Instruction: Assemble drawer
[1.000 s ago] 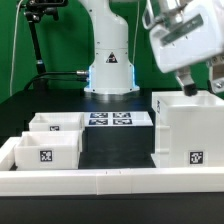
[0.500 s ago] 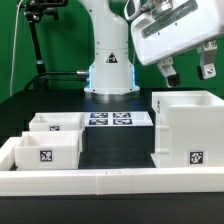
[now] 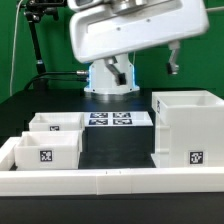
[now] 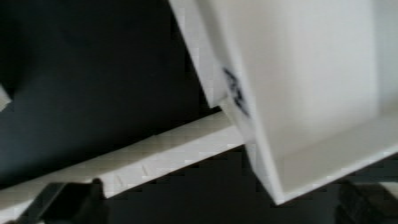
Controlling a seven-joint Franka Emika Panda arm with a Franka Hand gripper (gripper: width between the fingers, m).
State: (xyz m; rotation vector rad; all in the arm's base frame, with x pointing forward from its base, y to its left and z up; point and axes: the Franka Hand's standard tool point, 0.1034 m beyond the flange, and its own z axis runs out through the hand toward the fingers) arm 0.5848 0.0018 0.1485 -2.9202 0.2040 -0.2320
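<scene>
The white casing [image 3: 185, 130] stands upright at the exterior view's right, with a tag on its front. Two small white trays [image 3: 55, 124] [image 3: 45, 150] sit at the left, one behind the other, each tagged. My gripper [image 3: 148, 68] hangs high above the table's middle, left of the casing and well clear of it, its fingers [image 3: 174, 60] spread and empty. In the wrist view the casing [image 4: 311, 90] fills one side with a rim wall [image 4: 160, 160] crossing beside it. The gripper [image 4: 214, 205] shows only as dark finger tips at the frame's corners, nothing between them.
The marker board [image 3: 120, 119] lies flat between the trays and the casing. Low white rim walls [image 3: 110, 181] run along the front and left side. The robot base [image 3: 110, 75] stands behind, and a black stand [image 3: 38, 40] at the back left.
The gripper has swung from above the casing toward the exterior view's left and a little higher, still open and empty. The drawer parts have not moved.
</scene>
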